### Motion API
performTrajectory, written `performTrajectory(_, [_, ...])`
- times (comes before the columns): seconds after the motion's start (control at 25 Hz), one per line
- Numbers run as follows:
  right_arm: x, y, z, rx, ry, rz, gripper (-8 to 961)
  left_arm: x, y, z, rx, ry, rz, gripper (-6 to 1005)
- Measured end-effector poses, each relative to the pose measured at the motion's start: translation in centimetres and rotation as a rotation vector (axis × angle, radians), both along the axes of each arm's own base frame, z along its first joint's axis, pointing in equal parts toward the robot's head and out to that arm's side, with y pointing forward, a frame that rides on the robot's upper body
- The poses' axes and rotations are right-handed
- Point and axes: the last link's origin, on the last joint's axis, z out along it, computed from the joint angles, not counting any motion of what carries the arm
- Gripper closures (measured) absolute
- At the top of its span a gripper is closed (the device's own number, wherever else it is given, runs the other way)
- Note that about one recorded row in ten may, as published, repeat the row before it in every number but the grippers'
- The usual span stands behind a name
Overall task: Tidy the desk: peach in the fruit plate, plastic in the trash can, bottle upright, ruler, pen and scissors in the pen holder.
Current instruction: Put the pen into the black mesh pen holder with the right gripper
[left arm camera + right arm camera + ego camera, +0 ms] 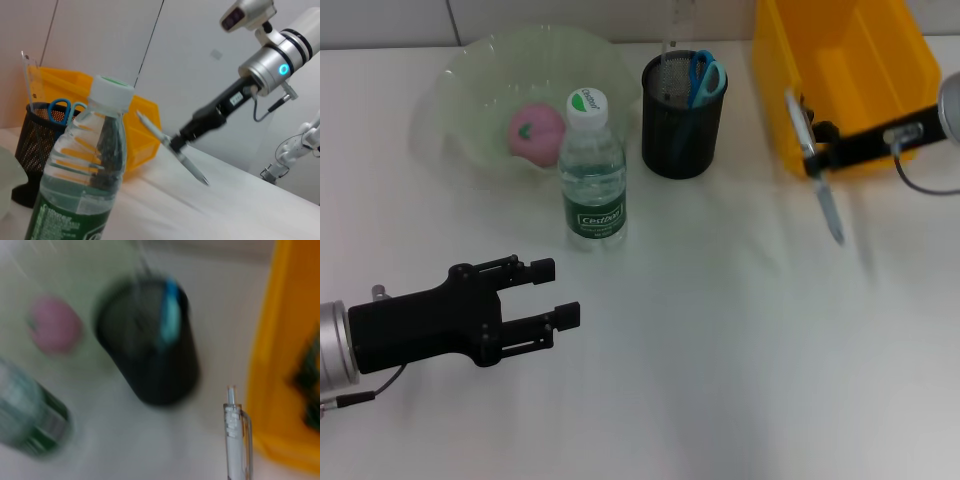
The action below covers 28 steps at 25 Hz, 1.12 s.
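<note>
In the head view the right gripper is clenching the pen, right of the pen holder. In the left wrist view the pen is hanging tilted; it should be straightened above the holder. The left gripper is released.

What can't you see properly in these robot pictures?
- Head view: the trash can is cut off by the top edge, so its contents are uncertain.
- Right wrist view: the pen holder and peach are blurred; the pen runs off the edge.
- Left wrist view: the bottle hides part of the holder.
</note>
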Motion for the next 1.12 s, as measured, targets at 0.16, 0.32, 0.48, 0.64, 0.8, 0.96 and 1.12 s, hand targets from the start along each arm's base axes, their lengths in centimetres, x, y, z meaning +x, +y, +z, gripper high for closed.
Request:
performTrajectory(0.16, [0.2,1.0,0.4,0.142,0.202,0.108,827,0.0,-0.1,-0.2,-0.005,-0.006,0.004,258])
performTrajectory(0.32, [0.1,1.7,-0.5,0.207,0.320,0.208,827,0.1,-0.1,-0.3,-0.006,-0.007,0.004,256])
performTrajectory(0.48, [0.2,3.3,-2.3,0.325,0.538,0.317,820,0.3,-0.1,-0.5,-0.013,-0.014,-0.003,254])
performTrajectory(0.64, [0.0,4.4,-3.0,0.401,0.613,0.367,810,0.5,-0.1,-0.6,-0.019,-0.017,-0.006,253])
performTrajectory(0.8, [0.3,5.4,-4.6,0.470,0.617,0.402,800,0.6,0.0,-0.6,-0.019,-0.017,-0.007,251])
performTrajectory(0.96, [0.7,5.8,-6.5,0.456,0.553,0.425,790,0.7,0.1,-0.7,-0.019,-0.019,-0.009,250])
performTrajectory(1.12, [0.8,5.8,-6.9,0.451,0.539,0.421,781,0.7,0.1,-0.7,-0.019,-0.020,-0.006,248])
